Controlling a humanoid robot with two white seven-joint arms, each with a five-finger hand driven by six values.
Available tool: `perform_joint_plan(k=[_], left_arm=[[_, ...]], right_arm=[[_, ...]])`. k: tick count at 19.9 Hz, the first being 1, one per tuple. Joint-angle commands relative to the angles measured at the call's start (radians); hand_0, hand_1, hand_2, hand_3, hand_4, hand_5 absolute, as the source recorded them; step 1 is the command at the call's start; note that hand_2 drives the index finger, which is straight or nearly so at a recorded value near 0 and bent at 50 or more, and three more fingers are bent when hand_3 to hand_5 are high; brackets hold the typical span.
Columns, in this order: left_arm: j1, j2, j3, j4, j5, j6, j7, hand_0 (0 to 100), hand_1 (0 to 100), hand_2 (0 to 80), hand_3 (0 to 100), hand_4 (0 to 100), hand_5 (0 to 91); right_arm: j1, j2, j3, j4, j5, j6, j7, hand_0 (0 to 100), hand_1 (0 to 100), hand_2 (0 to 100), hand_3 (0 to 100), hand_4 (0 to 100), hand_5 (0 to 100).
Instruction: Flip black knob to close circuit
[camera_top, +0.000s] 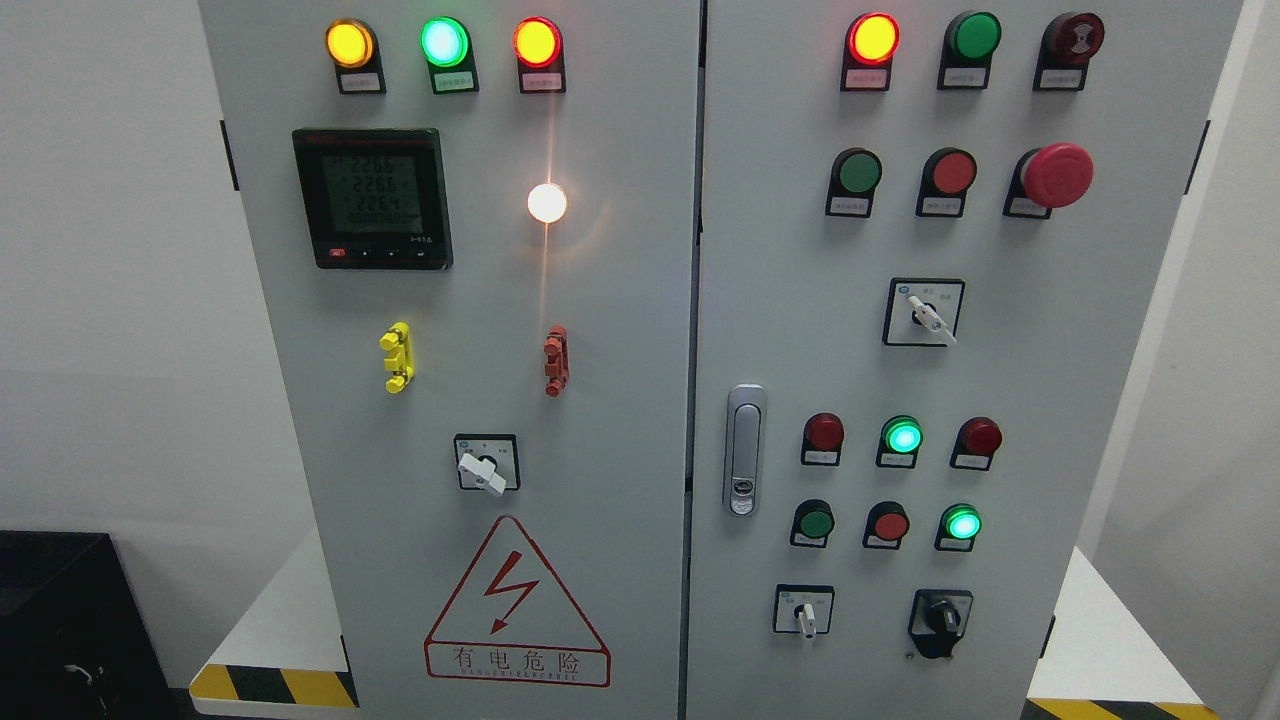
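Head view: no robot hand in frame, so hand state cannot be told. Black knob (941, 617) sits low on right cabinet door (1050, 380), bottom row, right of white-handled selector switch (804, 612), untouched.

Risks, as judgement: white selector just beside knob, easy to grab by mistake; green lit button (961, 523) above could be bumped on approach; red mushroom stop button (1055, 175) well apart.

Writing: warning triangle (516, 605) on left door reads 有电危险; meter (373, 197) shows 226-ish digits; small button labels unreadable.
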Motion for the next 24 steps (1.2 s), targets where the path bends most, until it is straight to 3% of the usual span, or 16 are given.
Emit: perform_joint_plan(k=[1, 4, 11, 16, 24], left_arm=[[0.023, 0.0, 0.0, -0.029, 0.0, 0.0, -0.001, 12, 56, 0.0, 0, 0, 0.0], [0.021, 0.0, 0.0, -0.029, 0.0, 0.0, -0.001, 12, 56, 0.0, 0, 0, 0.0], [0.023, 0.0, 0.0, -0.029, 0.0, 0.0, -0.001, 12, 56, 0.0, 0, 0, 0.0], [0.023, 0.0, 0.0, -0.029, 0.0, 0.0, -0.001, 12, 56, 0.0, 0, 0, 0.0], [0.023, 0.0, 0.0, -0.029, 0.0, 0.0, -0.001, 12, 56, 0.0, 0, 0, 0.0]], right_arm=[[-0.024, 0.004, -0.003, -0.06, 0.171, 0.014, -0.003, 0, 5, 83, 100, 92, 98], [-0.025, 0.006, 0.011, -0.075, 0.205, 0.068, -0.003, 0, 5, 83, 100, 93, 99], [-0.103, 0.006, 0.02, -0.078, 0.295, 0.114, 0.009, 0, 5, 84, 100, 94, 100], [-0.139, 0.006, 0.062, -0.072, 0.349, 0.16, 0.011, 0, 5, 84, 100, 95, 100], [-0.175, 0.0, 0.062, -0.043, 0.435, 0.183, 0.009, 0, 5, 85, 100, 96, 100]])
